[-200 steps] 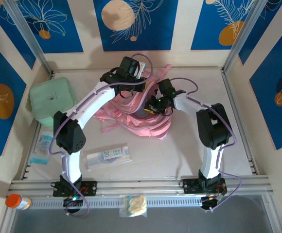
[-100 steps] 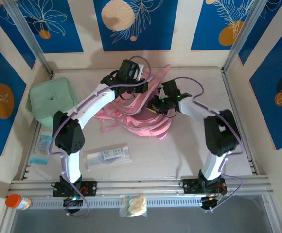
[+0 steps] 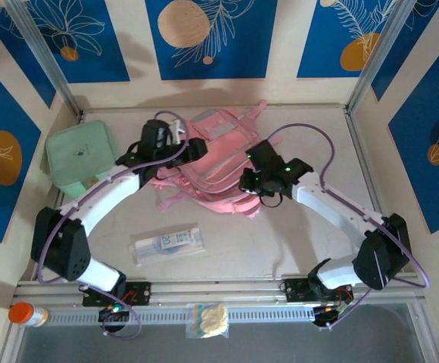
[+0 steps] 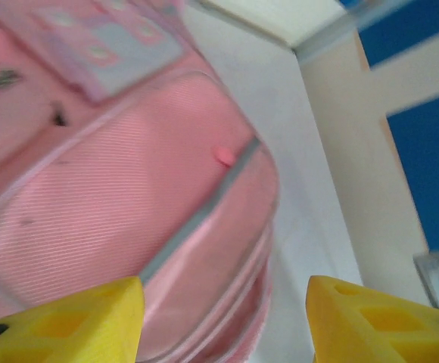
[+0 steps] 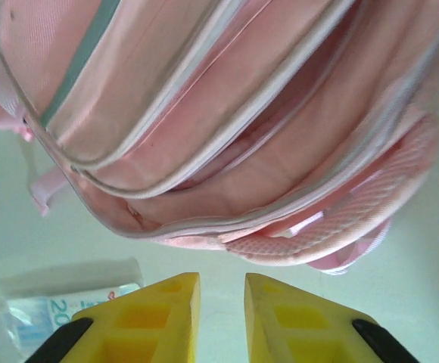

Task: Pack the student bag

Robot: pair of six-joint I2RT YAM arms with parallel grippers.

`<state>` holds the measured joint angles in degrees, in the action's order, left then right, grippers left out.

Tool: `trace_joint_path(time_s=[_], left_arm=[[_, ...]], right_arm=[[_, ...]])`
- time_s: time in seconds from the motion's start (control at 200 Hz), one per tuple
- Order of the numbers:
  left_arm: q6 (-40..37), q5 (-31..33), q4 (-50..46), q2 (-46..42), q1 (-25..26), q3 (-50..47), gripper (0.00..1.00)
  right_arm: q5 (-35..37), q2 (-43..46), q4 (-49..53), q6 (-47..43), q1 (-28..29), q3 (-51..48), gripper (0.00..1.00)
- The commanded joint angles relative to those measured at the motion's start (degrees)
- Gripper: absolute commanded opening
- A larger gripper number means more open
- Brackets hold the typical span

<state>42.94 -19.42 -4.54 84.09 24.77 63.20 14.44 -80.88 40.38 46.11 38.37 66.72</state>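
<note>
Legible writing: "20" on the clear plastic packet, which lies on the table just in front of the student bag. The bag lies at centre-rear of the table.

Left tool: jaws wide and empty, above the bag's front pocket, arm stretched low from the left.

Right tool: jaws narrow and empty, at the bag's right edge, arm bowed outward.
</note>
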Motion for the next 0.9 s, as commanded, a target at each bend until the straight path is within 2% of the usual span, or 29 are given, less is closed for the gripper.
trace_joint_path(time_s=[0.0,0.08,0.245,0.345,0.455,0.71,0.895], left_arm=[[9.4,1.6,9.0,1.4,-3.6,-7.6,0.58],[12.9,2.0,12.7,4.2,-4.8,-10.1,0.57],[19.0,5.4,17.9,8.5,-4.9,-13.7,0.52],[22.4,6.7,21.3,9.4,-4.8,-16.3,0.45],[24.1,9.2,21.3,8.9,-4.8,-18.5,0.44],[27.3,6.5,26.2,13.4,-2.8,-16.8,0.41],[27.0,7.1,24.6,15.5,-0.4,-13.8,0.37]], right_arm=[[0.3,-4.1,1.1,0.4,2.7,1.9,0.24],[-2.9,-7.3,0.4,1.7,2.5,3.3,0.24],[-3.2,-9.0,-2.3,2.0,3.3,2.5,0.24],[-3.8,-8.8,-2.8,2.3,3.0,1.4,0.24],[-4.4,-8.6,-4.1,2.7,2.6,0.0,0.25],[-6.2,-10.1,-5.8,2.4,1.6,0.2,0.25],[-6.4,-11.3,-6.7,2.2,1.1,0.0,0.25]])
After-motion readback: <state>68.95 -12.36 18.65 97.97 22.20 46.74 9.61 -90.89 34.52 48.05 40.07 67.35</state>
